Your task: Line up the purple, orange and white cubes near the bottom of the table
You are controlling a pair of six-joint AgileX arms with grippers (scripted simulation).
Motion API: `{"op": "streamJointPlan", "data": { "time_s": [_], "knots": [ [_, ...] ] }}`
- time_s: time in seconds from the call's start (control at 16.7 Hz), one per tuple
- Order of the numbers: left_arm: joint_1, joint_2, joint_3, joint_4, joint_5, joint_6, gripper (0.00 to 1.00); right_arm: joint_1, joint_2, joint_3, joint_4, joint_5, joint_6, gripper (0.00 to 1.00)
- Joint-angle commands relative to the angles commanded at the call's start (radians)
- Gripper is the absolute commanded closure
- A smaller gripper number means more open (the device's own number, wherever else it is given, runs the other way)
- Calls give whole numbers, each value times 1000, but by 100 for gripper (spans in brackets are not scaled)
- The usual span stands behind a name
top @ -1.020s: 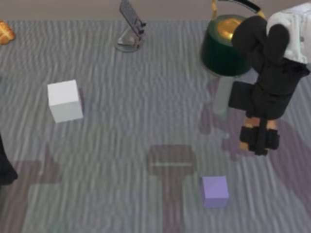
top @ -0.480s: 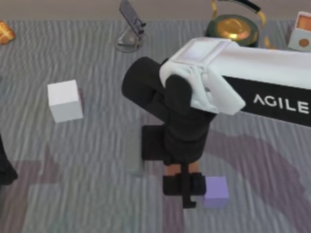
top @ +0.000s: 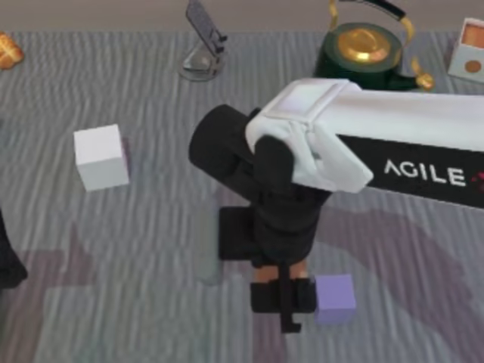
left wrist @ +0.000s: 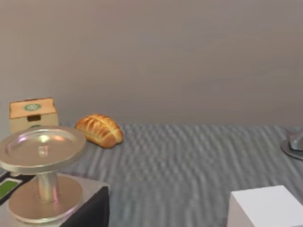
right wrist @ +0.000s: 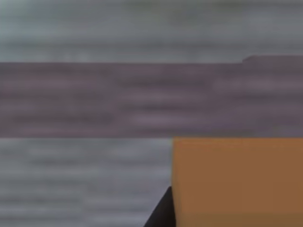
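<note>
The left arm (top: 7, 261) shows only as a dark shape at the table's left edge, well left of the white cube; whether its hand is spread or pressed together cannot be told. The white cube (top: 100, 156) is a plain matte block with crisp edges, resting flat on the table (top: 151, 302), whose grey surface is finely ribbed with wavy lines. Above and to the right of the white cube, at the far edge, stands a tilted metal phone stand (top: 204, 41) on a round base. To the right of the white cube, across a stretch of bare ribbed surface, the right arm reaches in from the table's right side, its white glossy casing over black rounded segments; the right gripper (top: 283, 299) points down near the table's bottom edge. The orange cube (right wrist: 236, 182) fills the corner of the right wrist view as a flat tan-orange face, and a sliver of it shows under the black fingers from above; the gripper appears pinched on it. The purple cube (top: 335, 298), small and matte lavender, sits just beside the gripper, on the side away from the white cube; whether they touch cannot be told.
</note>
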Motion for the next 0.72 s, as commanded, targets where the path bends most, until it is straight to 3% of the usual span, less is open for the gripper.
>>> {"op": "streamJointPlan", "data": {
  "time_s": [0.3,0.6,0.72],
  "knots": [
    [0,0,0,0,0,0,0,4,54,-111,169,2,2,100],
    [0,0,0,0,0,0,0,4,60,-122,182,2,2,100],
    [0,0,0,0,0,0,0,4,60,-122,182,2,2,85]
  ]
}}
